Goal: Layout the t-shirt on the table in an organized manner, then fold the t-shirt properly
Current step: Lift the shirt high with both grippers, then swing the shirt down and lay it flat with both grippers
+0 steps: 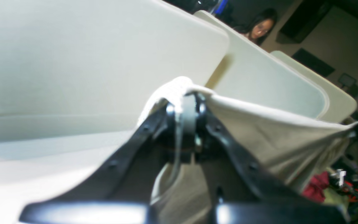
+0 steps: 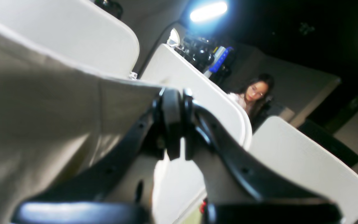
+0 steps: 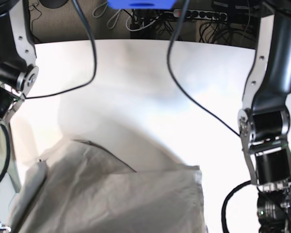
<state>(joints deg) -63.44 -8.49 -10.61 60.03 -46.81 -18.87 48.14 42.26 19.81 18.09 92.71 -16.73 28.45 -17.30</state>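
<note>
The light grey-beige t-shirt (image 3: 116, 199) hangs lifted over the near part of the white table (image 3: 150, 87), filling the bottom of the base view. In the left wrist view my left gripper (image 1: 185, 105) is shut on a bunched edge of the t-shirt (image 1: 275, 133), which stretches taut away to the right. My right gripper (image 2: 176, 102) is shut on another edge, and the t-shirt (image 2: 42, 109) spreads to the left of it in the right wrist view. Both grippers lie below the base view's frame.
Two black cables (image 3: 92, 58) (image 3: 194, 97) hang over the table from the back. The arms stand at the left (image 3: 9, 73) and right (image 3: 269, 121) edges. Further white tables (image 1: 275, 84) and a seated person (image 1: 261, 28) are beyond. Red clutter (image 1: 315, 186) lies low right.
</note>
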